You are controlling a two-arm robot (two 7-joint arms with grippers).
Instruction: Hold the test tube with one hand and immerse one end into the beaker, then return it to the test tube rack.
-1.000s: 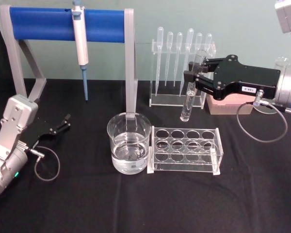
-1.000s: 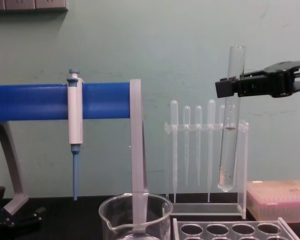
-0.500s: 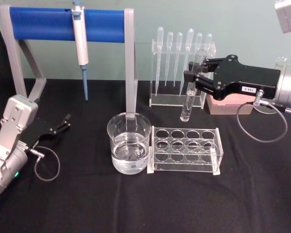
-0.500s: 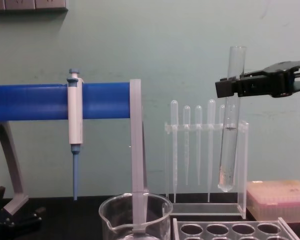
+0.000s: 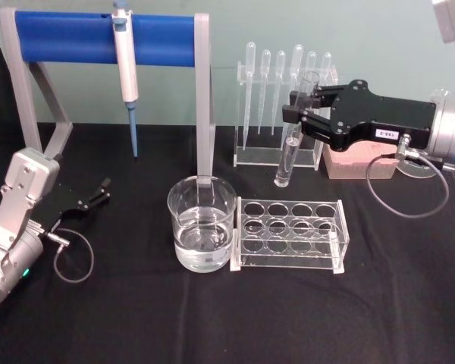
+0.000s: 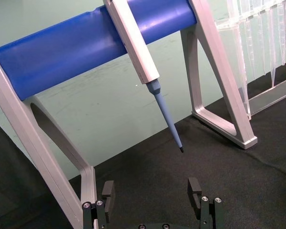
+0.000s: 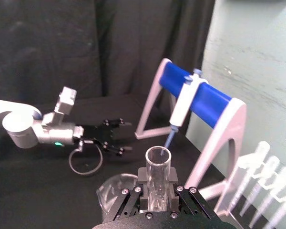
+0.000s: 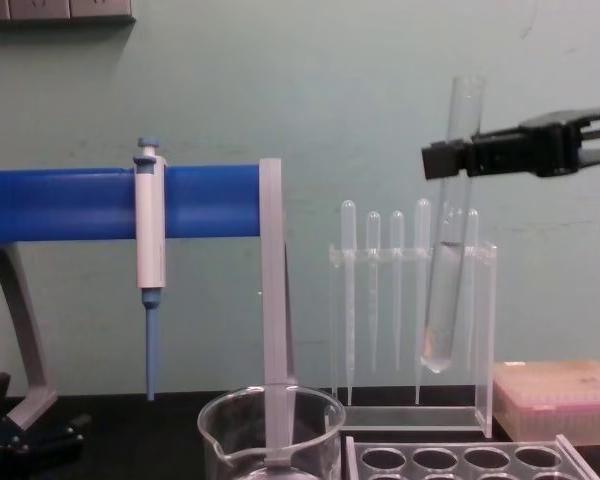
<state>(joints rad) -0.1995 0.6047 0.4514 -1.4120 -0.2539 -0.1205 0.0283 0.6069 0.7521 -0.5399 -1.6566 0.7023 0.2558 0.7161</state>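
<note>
Right gripper (image 5: 294, 108) fingers (image 5: 288, 116) pinch the test tube (image 5: 287, 159) just below its rim.
Probably light, slick, brittle: squeeze gently. Left gripper (image 5: 104, 189) parked at left, fingers apart.

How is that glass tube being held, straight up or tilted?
Tilted. The right gripper clamps the tube near its open top, and its round bottom hangs further to the robot's left than the top, in the air.

A pale green wall (image 8: 280, 80) backs the black-draped table (image 5: 212, 318), a dark curtain (image 7: 86, 47) alongside.
</note>
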